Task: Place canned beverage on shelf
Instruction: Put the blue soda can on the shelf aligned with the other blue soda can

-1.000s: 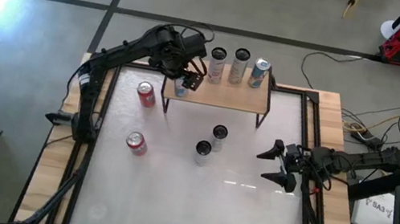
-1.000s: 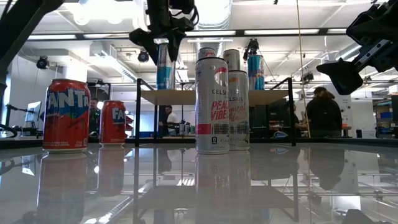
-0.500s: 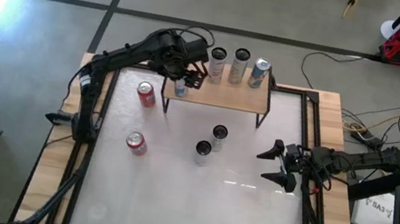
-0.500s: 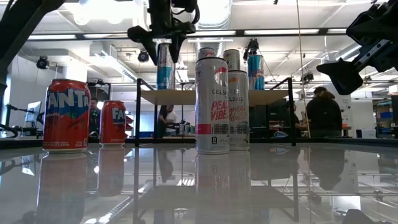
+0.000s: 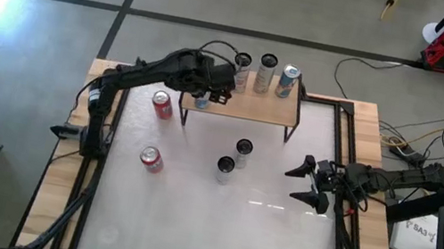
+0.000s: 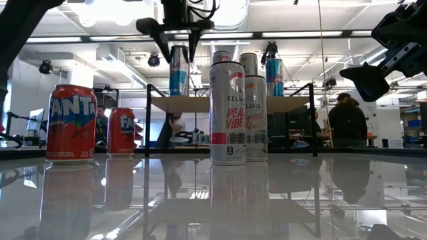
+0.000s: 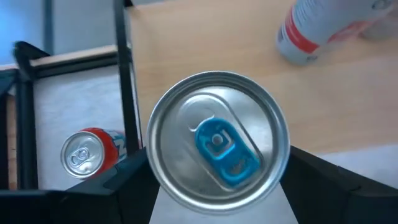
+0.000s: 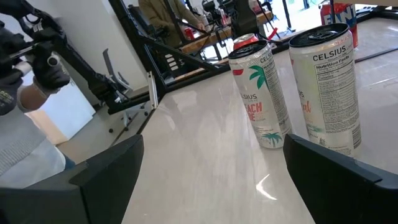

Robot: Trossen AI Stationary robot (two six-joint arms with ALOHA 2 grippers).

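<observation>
I note Celsius Peach Vibe cans (image 6: 227, 112) before the shelf (image 6: 230, 103); left gripper (image 6: 178, 41) straddles the upright blue can (image 6: 178, 70), grip unconfirmed.
</observation>
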